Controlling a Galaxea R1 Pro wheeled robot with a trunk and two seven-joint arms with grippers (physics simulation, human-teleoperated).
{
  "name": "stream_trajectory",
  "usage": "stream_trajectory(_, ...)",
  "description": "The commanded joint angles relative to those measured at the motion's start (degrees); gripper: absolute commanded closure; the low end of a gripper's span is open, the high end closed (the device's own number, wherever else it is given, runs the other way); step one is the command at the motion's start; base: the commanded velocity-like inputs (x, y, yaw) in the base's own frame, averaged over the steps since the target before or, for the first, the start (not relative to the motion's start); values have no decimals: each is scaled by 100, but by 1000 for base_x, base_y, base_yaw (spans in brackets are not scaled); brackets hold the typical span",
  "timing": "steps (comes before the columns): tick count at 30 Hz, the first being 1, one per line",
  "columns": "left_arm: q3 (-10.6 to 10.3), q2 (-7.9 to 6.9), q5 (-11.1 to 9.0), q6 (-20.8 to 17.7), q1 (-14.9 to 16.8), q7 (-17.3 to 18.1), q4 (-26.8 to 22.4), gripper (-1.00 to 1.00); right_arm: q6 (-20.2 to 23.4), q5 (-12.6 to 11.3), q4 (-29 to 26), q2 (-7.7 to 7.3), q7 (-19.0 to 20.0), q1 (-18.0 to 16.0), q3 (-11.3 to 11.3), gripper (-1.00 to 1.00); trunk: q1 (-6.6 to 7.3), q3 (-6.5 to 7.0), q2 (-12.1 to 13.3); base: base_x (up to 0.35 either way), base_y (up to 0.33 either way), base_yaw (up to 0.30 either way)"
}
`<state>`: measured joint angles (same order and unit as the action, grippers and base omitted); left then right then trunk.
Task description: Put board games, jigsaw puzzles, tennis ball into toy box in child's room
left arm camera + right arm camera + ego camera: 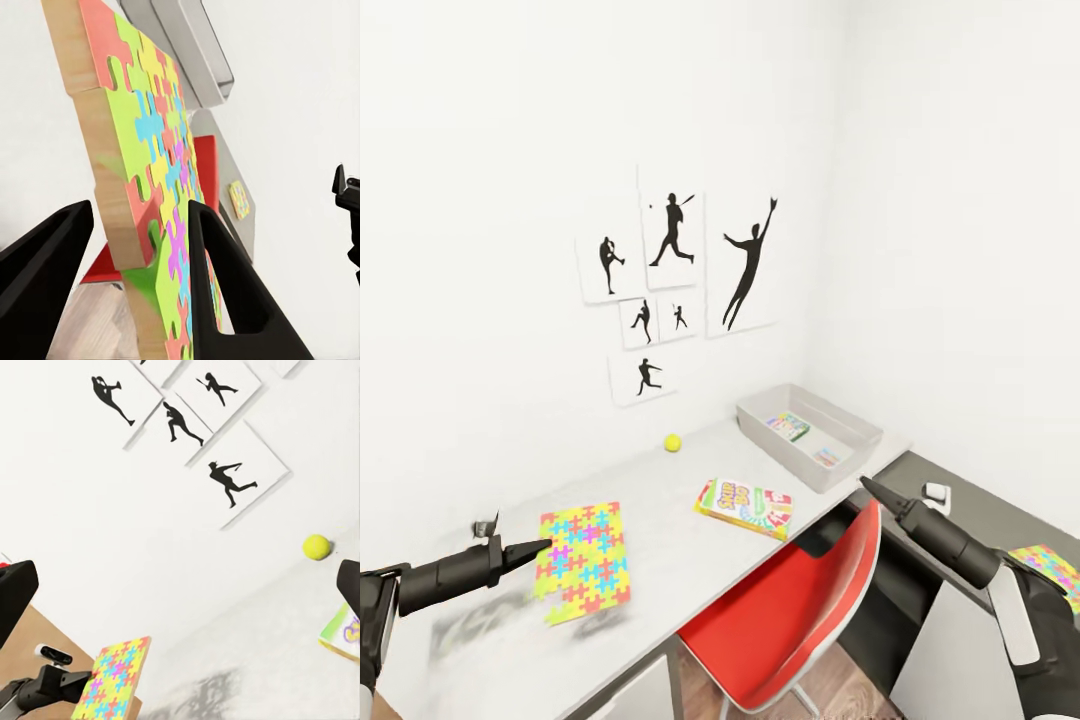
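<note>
Long light-grey table point(660, 500), smooth matte top, set against a white wall in the room's far right corner, joined at its right end to a lower dark-grey counter point(970, 500). Near left, held up above the table in the left gripper: jigsaw puzzle point(582, 562), a thin flat square of interlocked pieces in yellow, green, pink, blue and orange on a pale wood-coloured backing, notched edge. The left gripper point(545, 546), black with tapered fingers, holds its tip at the puzzle's left edge; in the left wrist view the fingers point(217, 277) grip the puzzle's edge between them. Mid-table: board game point(746, 507), a flat rectangular box with a yellow, red and green printed lid, lying near the front edge. Far, close to the wall: tennis ball point(673, 442), a small yellow-green sphere, resting apart from the rest. Far right: toy box point(830, 470), a shallow grey tray with sloping walls, with two flat colourful items lying inside, too small to identify. Second jigsaw puzzle point(1050, 570) lies on the counter at far right, partly hidden by the right arm. Right gripper point(870, 487) hangs over the table's right end, near the toy box; whether parted or closed cannot be told. Red chair point(790, 610), glossy curved shell, stands tucked against the table front. Wall above: black sports silhouette pictures point(675, 290) on white panels
</note>
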<state>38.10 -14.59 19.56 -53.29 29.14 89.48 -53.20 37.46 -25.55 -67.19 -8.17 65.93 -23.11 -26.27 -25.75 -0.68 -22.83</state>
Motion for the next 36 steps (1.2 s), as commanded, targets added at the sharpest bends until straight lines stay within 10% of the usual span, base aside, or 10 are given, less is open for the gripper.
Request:
stream_trajectory(1,14,3,57,-59,4,52,-6,100,42,-26,4,0,7,-6,-3,-100,-3,-7,-8,0,0,-281)
stream_trajectory(36,69,17,42,-7,-2,52,-21,100,13,-18,4,-13,-90,22,-3,-100,-3,-10,-8,83,-167,-219)
